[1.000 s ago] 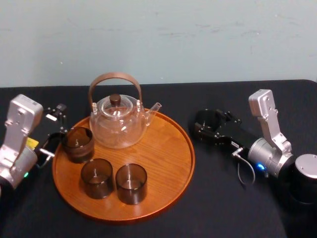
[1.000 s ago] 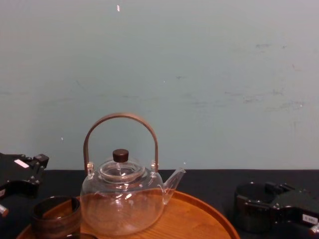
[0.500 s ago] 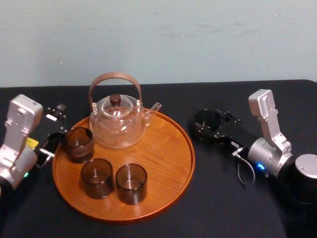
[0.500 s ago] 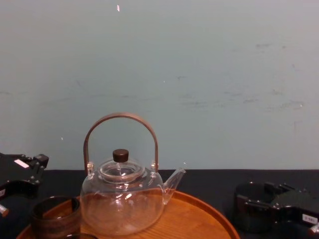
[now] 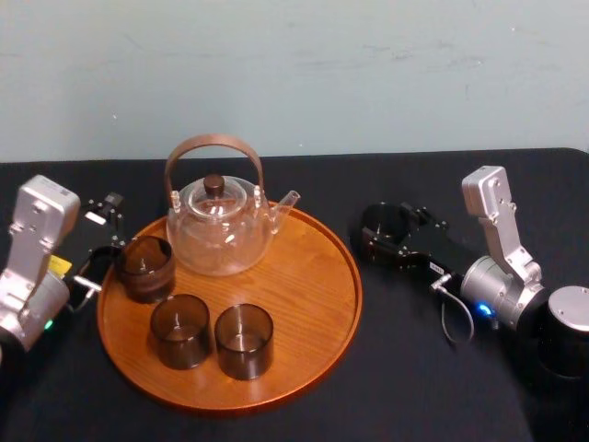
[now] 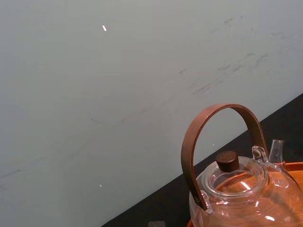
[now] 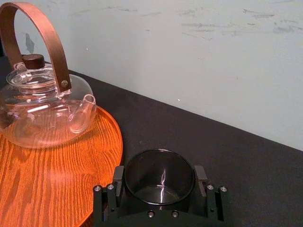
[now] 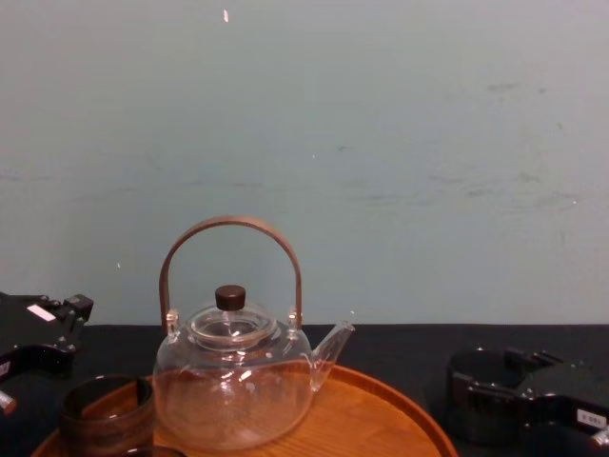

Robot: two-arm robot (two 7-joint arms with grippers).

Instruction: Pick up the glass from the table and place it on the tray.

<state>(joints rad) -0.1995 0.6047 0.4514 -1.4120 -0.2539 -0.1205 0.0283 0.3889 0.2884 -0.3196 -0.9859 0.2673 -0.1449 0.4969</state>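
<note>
Glasses came nearest: two dark ones (image 5: 180,331) (image 5: 244,341) stood side by side at the lower left of the head view, on the near part of the tray (image 5: 313,304). A third dark glass (image 5: 145,267) stood a little farther back by the tray's left rim. My left gripper (image 5: 103,241) rested just outside that rim with its jaws wide and nothing in them.

At centre right of the same view my right gripper (image 5: 385,241) lay low on the black bench (image 5: 414,368), just beside the tray's right rim. It held the glass (image 7: 160,177), which stood upright on the bench between my fingers (image 7: 118,182). As far as I could tell, both pads lay against its sides.

I judged the step in hand to be the lift. To do it well I needed a firm but gentle squeeze on the smooth wall, then a straight rise high enough to clear the low rim. The carry should go toward frame left, level, to the bare wood on the tray's right half. I had to keep well apart from the glass teapot (image 5: 221,226) at the tray's far side, whose spout pointed my way. Beyond it rose the pale wall (image 5: 368,74).
</note>
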